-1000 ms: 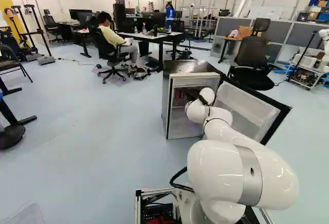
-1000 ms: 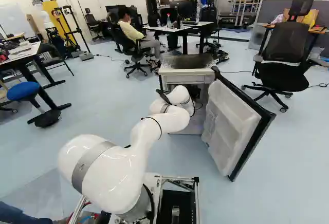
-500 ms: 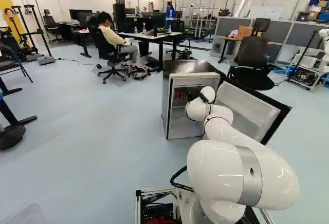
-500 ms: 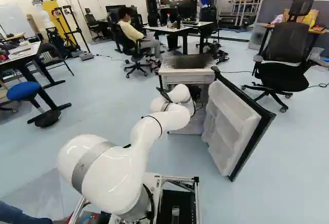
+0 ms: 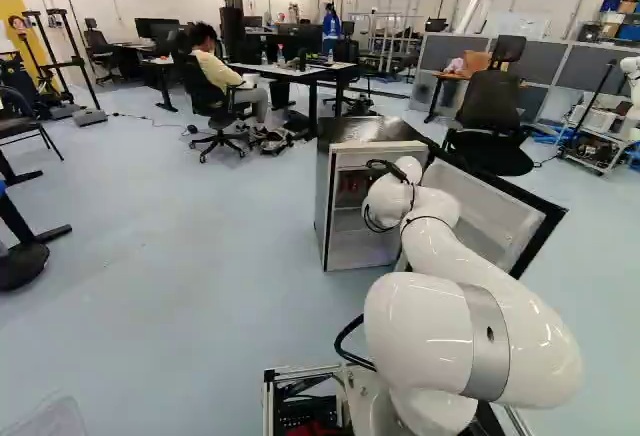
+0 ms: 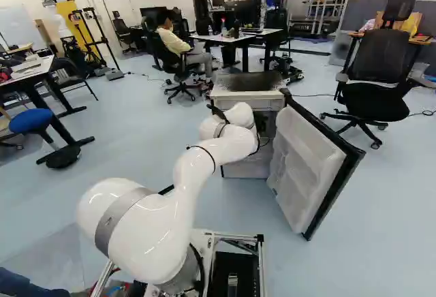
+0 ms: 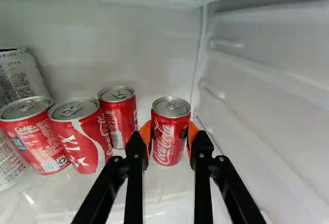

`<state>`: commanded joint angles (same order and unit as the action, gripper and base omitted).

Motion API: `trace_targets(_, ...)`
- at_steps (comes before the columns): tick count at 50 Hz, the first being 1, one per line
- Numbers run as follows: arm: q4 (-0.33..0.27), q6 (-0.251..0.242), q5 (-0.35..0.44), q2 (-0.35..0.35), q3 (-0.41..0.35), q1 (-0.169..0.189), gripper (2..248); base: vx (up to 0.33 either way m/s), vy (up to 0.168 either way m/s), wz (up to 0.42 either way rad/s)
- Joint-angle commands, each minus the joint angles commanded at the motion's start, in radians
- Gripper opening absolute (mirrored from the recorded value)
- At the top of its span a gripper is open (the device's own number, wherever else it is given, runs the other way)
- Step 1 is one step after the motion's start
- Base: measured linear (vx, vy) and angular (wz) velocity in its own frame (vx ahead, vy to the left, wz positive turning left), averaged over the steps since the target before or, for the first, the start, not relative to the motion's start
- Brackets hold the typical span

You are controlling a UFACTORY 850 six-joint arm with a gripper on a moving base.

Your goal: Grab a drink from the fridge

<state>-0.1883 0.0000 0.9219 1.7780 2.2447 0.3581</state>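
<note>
In the right base view the dark gripper (image 6: 261,122) is partly visible inside the fridge (image 6: 248,95), beyond the white wrist. The wrist view has the gripper (image 7: 167,139) shut on a small red can (image 7: 170,131), an orange pad against each side. The can is upright; whether it touches the shelf (image 7: 169,203) I cannot tell. Beside it stand more red cans, the nearest (image 7: 119,116) slightly farther back, then another (image 7: 81,134) and one (image 7: 35,134) farther along. A grey can (image 7: 21,75) stands behind those.
The fridge door (image 6: 310,167) stands wide open beside the arm. The fridge's inner side wall (image 7: 272,90) is close beside the held can, on the side away from the other cans. An office chair (image 6: 377,72) stands beyond the door. Another robot (image 5: 632,71) is far off.
My wrist has moved a little at the fridge opening and the forearm has shifted with it; its cable loops show more in the left base view. The base has stayed put.
</note>
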Motion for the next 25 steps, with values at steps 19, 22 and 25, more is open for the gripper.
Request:
trace_targets(19, 0.0, 0.0, 0.0, -0.017, -0.028, 0.001, 92, 0.0, 0.0, 0.0)
trace_targets(22, 0.0, 0.0, 0.0, -0.023, -0.037, 0.002, 92, 0.0, 0.0, 0.0)
trace_targets(25, 0.0, 0.0, 0.0, -0.031, -0.051, 0.002, 92, 0.0, 0.0, 0.0)
